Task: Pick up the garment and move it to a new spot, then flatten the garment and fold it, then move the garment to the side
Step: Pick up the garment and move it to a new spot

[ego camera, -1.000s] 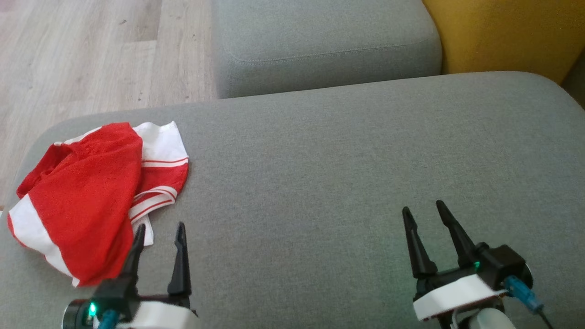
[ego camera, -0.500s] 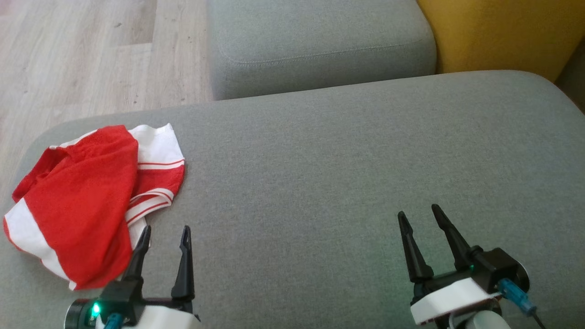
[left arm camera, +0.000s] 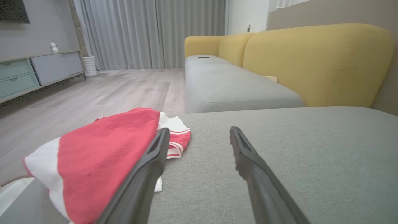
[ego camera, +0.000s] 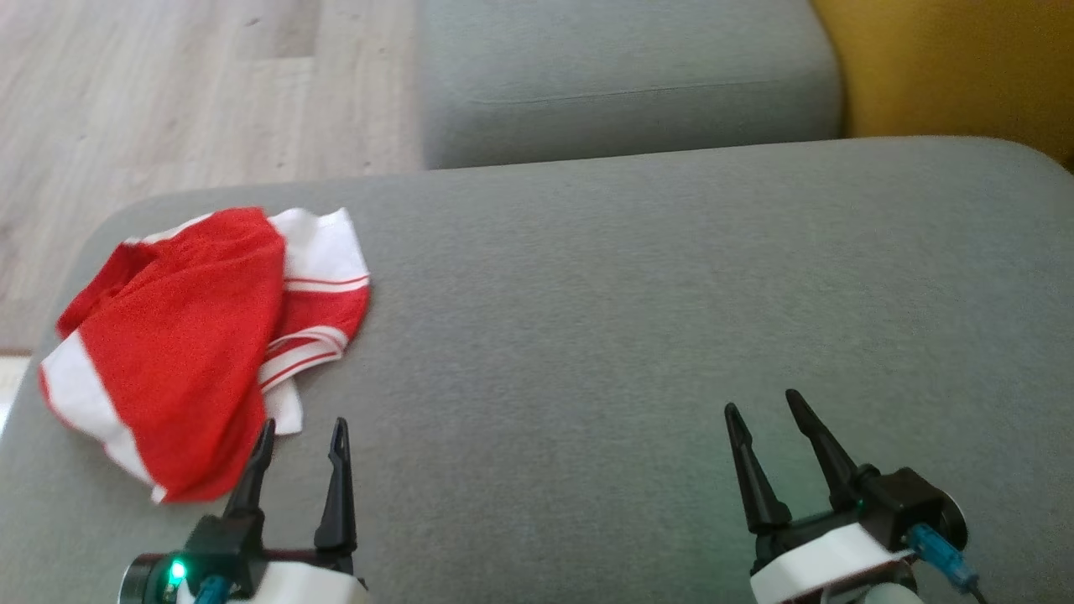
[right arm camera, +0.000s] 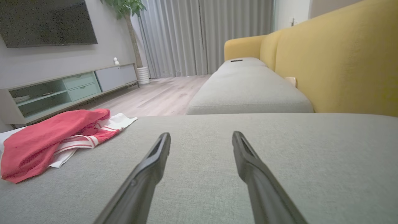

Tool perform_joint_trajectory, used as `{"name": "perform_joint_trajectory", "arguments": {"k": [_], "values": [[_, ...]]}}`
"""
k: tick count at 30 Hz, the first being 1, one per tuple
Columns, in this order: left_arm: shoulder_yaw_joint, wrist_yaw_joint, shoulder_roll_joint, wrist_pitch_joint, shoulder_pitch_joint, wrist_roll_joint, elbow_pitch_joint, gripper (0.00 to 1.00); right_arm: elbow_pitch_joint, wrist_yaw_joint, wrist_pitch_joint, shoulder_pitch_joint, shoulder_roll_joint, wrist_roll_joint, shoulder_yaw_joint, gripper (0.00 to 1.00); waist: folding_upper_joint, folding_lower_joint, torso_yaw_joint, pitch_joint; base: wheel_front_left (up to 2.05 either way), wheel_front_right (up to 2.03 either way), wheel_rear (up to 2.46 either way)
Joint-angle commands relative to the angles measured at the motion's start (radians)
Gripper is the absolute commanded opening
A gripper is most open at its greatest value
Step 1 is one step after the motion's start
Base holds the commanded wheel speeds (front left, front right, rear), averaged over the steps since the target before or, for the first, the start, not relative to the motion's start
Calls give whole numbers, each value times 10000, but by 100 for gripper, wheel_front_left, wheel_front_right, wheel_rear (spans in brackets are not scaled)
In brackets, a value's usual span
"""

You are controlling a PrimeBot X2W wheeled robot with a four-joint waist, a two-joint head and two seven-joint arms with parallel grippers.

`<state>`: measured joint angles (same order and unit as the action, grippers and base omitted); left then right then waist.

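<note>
The garment (ego camera: 185,344) is a red and white striped piece lying crumpled at the left end of the grey cushion (ego camera: 638,302). My left gripper (ego camera: 303,426) hovers open just beside the garment's near right edge, with nothing between its fingers. In the left wrist view the garment (left arm camera: 102,155) lies to the left of the left gripper (left arm camera: 199,132), partly behind one finger. My right gripper (ego camera: 762,404) stands open over bare cushion at the lower right. From the right wrist, the garment (right arm camera: 53,137) sits far left of the right gripper (right arm camera: 201,135).
Beyond the cushion lies a second grey seat (ego camera: 621,75) with a yellow sofa back (ego camera: 956,67) to its right. Wooden floor (ego camera: 193,92) runs past the cushion's left edge. A low TV cabinet (right arm camera: 62,90) stands across the room.
The head camera has shifted, so the whole scene sits further right and slightly higher. Both grippers stay open, and the garment lies as before.
</note>
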<state>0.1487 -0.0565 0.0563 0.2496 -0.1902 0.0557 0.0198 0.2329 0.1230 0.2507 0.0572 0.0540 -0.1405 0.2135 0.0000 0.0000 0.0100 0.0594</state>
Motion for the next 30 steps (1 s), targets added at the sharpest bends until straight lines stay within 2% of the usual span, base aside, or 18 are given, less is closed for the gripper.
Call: {"name": "perform_joint_trajectory", "arguments": {"k": [1, 10, 24, 30], "values": [[-297, -162, -59, 122, 473, -54, -466, 100, -418, 77, 111, -275, 78, 49, 230, 100, 0, 0, -427, -112, 0, 0, 0], [-301, -422, -60, 122, 384, -88, -715, 100, -463, 77, 111, -333, 102, 33, 327, 100, 0, 0, -1766, -327, 0, 0, 0], [-607, -446, -60, 122, 264, -149, -922, 100, -598, 77, 111, -129, 47, 89, 171, 100, 0, 0, -3609, -356, 0, 0, 0], [-689, -435, -60, 122, 242, -140, -1006, 100, -675, 77, 111, -118, 41, 184, 84, 100, 0, 0, -4114, -488, 0, 0, 0]]}}
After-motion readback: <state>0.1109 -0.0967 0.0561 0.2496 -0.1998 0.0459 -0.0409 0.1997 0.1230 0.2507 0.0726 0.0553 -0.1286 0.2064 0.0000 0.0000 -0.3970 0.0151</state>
